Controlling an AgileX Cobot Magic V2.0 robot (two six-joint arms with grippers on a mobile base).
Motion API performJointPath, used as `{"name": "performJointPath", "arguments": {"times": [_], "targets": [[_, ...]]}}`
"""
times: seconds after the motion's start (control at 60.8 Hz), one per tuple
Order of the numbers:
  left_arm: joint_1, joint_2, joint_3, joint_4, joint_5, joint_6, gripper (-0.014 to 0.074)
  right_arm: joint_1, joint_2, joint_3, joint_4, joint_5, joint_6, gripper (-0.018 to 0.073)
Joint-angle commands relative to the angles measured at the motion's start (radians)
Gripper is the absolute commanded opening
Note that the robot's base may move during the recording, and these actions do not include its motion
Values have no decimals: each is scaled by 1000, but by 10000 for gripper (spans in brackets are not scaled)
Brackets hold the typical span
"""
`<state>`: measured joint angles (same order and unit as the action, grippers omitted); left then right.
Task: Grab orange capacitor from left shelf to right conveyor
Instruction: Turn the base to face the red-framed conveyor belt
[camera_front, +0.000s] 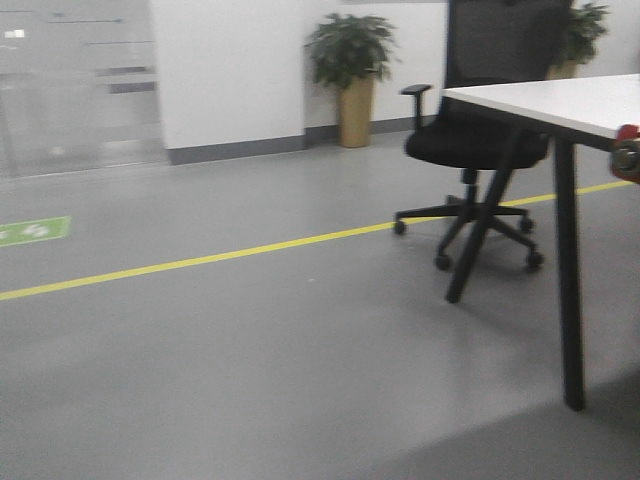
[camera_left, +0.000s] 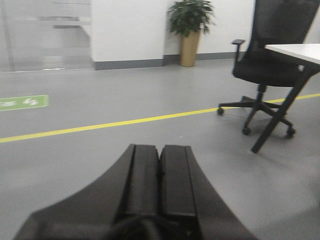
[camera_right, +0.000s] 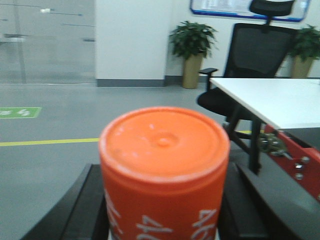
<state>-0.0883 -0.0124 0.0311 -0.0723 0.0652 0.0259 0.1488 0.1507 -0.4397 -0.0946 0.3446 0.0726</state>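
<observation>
**Left wrist view.** The left gripper (camera_left: 160, 167) is held low and roughly level, pointing out over the grey floor (camera_left: 100, 95). Its two black fingers (camera_left: 142, 175) are pressed together with nothing between them. Beyond it, from left to right, are a green floor marking (camera_left: 24, 102), a yellow line (camera_left: 125, 121), a potted plant (camera_left: 190, 30), an office chair (camera_left: 265, 65) and a white table (camera_left: 295, 52).

**Right wrist view.** The right gripper (camera_right: 165, 215) is likewise level. Its fingers (camera_right: 85, 210) flank and apparently clamp the orange capacitor (camera_right: 164, 165), which sits between them with its flat end showing and white print on its side. At the far right a blurred red bolted bracket (camera_right: 295, 155) sits below the table edge.
</observation>
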Motion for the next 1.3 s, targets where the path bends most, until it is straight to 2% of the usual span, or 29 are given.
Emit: {"name": "performJointPath", "arguments": {"times": [0.0,1.284], "targets": [[-1,-11,-5,-2,-90,-1,-127,-6,11,-27,-13,-93,-5,88],[0,-11,-5,-2,-90,-1,-127,-6,11,-27,-13,-93,-5,88]]}}
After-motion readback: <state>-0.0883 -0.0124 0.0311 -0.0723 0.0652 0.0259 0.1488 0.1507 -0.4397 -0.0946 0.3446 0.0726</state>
